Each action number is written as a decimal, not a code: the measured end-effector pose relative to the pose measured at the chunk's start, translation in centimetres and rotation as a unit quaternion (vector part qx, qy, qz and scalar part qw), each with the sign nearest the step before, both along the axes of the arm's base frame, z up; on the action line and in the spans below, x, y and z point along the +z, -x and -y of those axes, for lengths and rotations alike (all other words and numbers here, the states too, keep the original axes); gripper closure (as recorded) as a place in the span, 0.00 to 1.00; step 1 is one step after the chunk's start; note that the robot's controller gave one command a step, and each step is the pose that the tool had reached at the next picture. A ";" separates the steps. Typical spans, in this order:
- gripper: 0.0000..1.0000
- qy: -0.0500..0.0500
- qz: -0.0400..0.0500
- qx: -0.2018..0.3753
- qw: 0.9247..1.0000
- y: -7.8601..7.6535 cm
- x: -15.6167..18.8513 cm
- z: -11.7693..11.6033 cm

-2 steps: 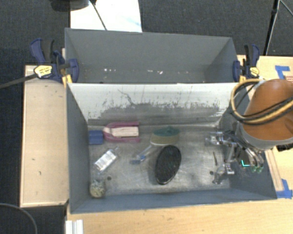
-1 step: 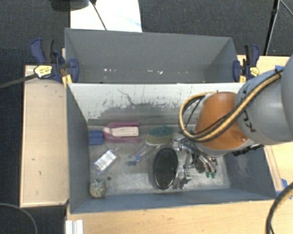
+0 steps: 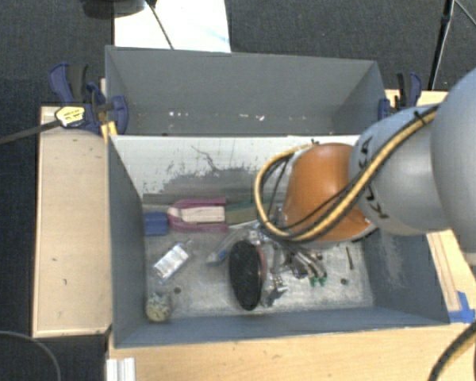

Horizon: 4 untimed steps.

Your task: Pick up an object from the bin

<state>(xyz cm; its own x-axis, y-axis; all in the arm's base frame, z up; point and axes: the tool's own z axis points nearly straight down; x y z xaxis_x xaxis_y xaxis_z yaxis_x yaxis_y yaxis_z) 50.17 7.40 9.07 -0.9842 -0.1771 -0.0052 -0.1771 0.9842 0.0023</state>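
**Grey arm over a black oval object at the bin's mid-floor**

Grey arm (image 3: 460, 165), the part closest to your lens, enters from the right. Its orange cover (image 3: 321, 189) and looped yellow-and-black cables (image 3: 263, 189) hang above the bin floor.

Look first at the black oval object (image 3: 244, 275). It lies lengthwise near the middle of the floor, towards the front wall. The tool (image 3: 279, 275) stands just beside it on its right, low in the bin and touching or nearly touching it. You cannot tell whether the tool is apart or together, nor whether it grips the object, because the cover and cables mask it.

Left of the black object you find a clear, silvery packet (image 3: 171, 260). Behind both, along the back wall, lie a pink-and-maroon block (image 3: 197, 213), a blue piece (image 3: 155, 225) at its left end and a green piece (image 3: 239, 210) at its right. A small yellowish lump (image 3: 159, 310) sits in the front left corner. A few small dark bits (image 3: 349, 259) lie to the right of the tool.

The grey bin (image 3: 246, 94) encloses all of these.
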 end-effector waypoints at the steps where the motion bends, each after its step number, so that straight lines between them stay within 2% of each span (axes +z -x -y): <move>1: 0.00 0.000 -0.002 -0.048 0.999 -1.5 0.6 -7.0; 2: 0.00 0.001 -0.005 -0.053 0.999 -1.1 -1.2 -4.3; 3: 1.00 0.002 -0.003 -0.053 0.999 -1.1 -1.5 -4.2; 4: 1.00 0.001 0.002 -0.049 0.999 -1.5 10.5 -1.8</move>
